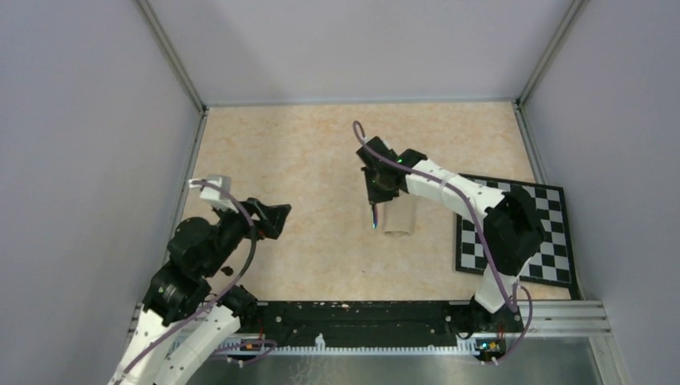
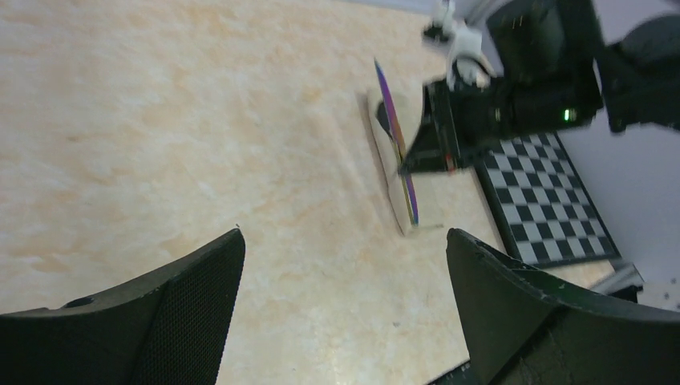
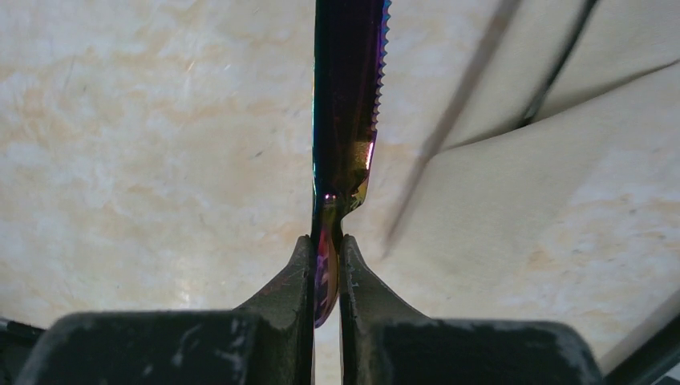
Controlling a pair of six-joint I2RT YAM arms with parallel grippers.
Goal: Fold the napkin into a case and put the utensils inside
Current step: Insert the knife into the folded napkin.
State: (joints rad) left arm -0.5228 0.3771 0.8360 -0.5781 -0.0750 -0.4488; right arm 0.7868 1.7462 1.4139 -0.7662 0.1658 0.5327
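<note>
Now the right end effector (image 3: 326, 241) is pressed together on the handle of the purple iridescent knife (image 3: 345, 104). It holds the blade just to the left of the case (image 1: 398, 218), which lies right of the middle of the bench (image 1: 281, 152), toward its near edge. The left end effector (image 2: 345, 237) hangs spread and empty near the left edge. The knife looks stiff, thin and slick, so a handle grip suits it. The soft cloth could shift. A dark shape in the case is possibly the spoon.

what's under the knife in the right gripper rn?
Below the knife: bare table, just left of the folded napkin. The napkin's inside is partly covered, but a dark shape, possibly the spoon, can be seen in it.
</note>
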